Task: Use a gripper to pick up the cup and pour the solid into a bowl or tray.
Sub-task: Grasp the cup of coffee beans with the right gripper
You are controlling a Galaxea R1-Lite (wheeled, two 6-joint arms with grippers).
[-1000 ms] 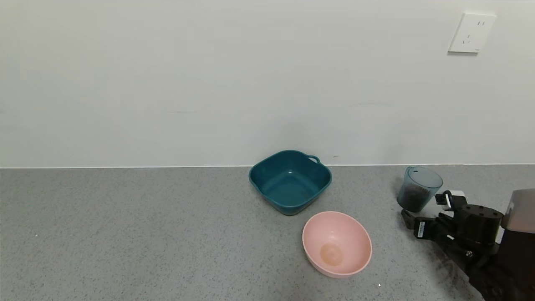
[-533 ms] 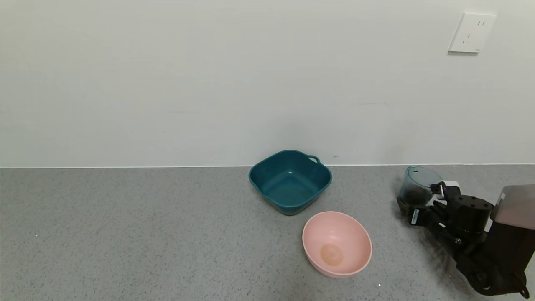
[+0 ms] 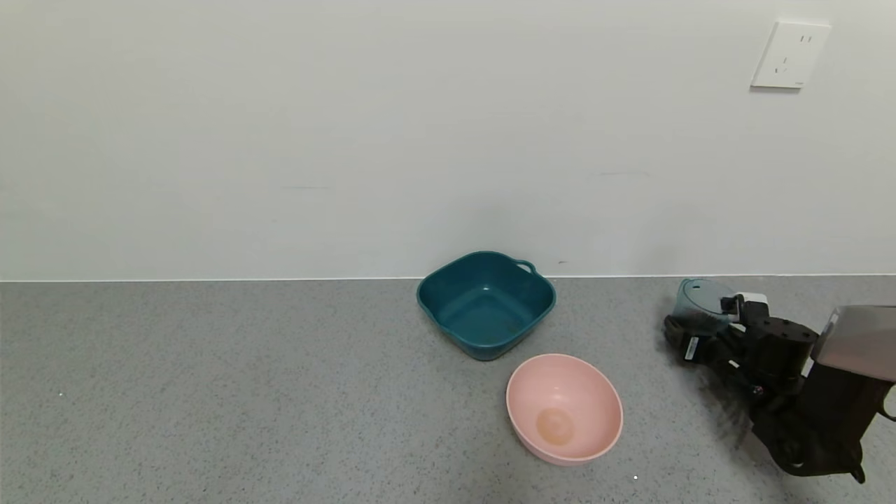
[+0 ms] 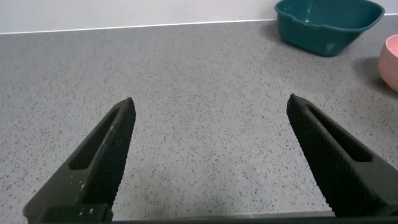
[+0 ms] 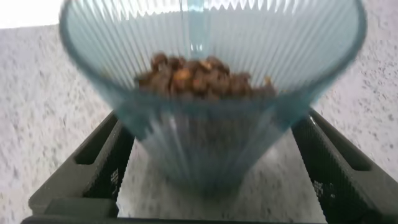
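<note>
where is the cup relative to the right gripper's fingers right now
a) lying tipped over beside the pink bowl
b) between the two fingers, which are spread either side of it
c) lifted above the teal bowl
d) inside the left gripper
b: in the right wrist view the cup, with the brown pellets inside, stands between the right gripper's spread fingers, gaps showing on both sides.

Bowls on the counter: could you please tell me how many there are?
2. The teal bowl sits near the wall, at the middle of the counter. The pink bowl sits nearer the robot, slightly to the right of the teal one. None appears hidden.
</note>
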